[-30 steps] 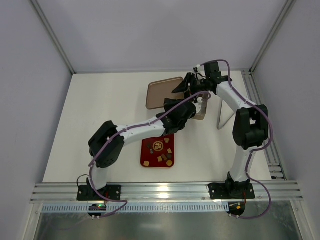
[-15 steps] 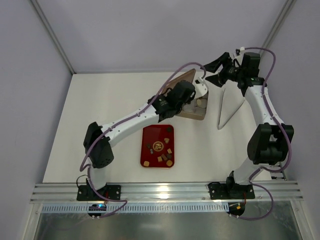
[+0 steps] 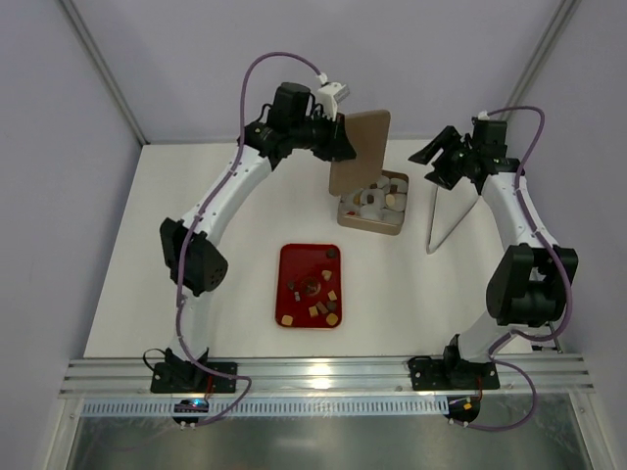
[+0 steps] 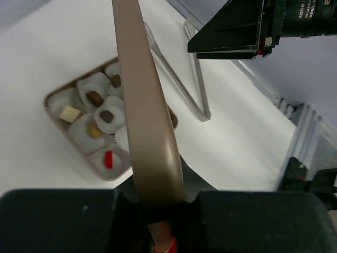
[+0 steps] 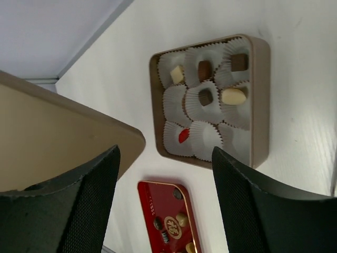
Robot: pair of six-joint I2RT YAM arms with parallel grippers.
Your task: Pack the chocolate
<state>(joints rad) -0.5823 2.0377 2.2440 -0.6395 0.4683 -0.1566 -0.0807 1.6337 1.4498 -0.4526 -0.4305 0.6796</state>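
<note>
Chocolate pieces (image 3: 317, 309) lie on the red tray (image 3: 294, 264), and more chocolate (image 5: 205, 97) sits in white paper cups inside the square tan box (image 3: 370, 227). My left gripper (image 3: 331, 137) is shut on the box's tan lid (image 3: 360, 147), which it holds upright on edge above the box's far side. In the left wrist view the lid's edge (image 4: 147, 105) runs up from my left gripper (image 4: 160, 203). My right gripper (image 3: 441, 157) hangs open and empty to the right of the box. The right wrist view looks down between that gripper's jaws (image 5: 168, 200) onto the box rim (image 5: 261, 95) and tray (image 5: 168, 221).
Silver tongs (image 3: 446, 211) lie on the white table right of the box, below my right gripper, and show as tongs (image 4: 179, 74) in the left wrist view. Grey walls close in the back and sides. The aluminium rail (image 3: 313, 372) runs along the near edge.
My left arm has lifted the lid from the left of the box and swung it up and back until it stands upright. The right gripper has let go, pulled away to the right and opened.
</note>
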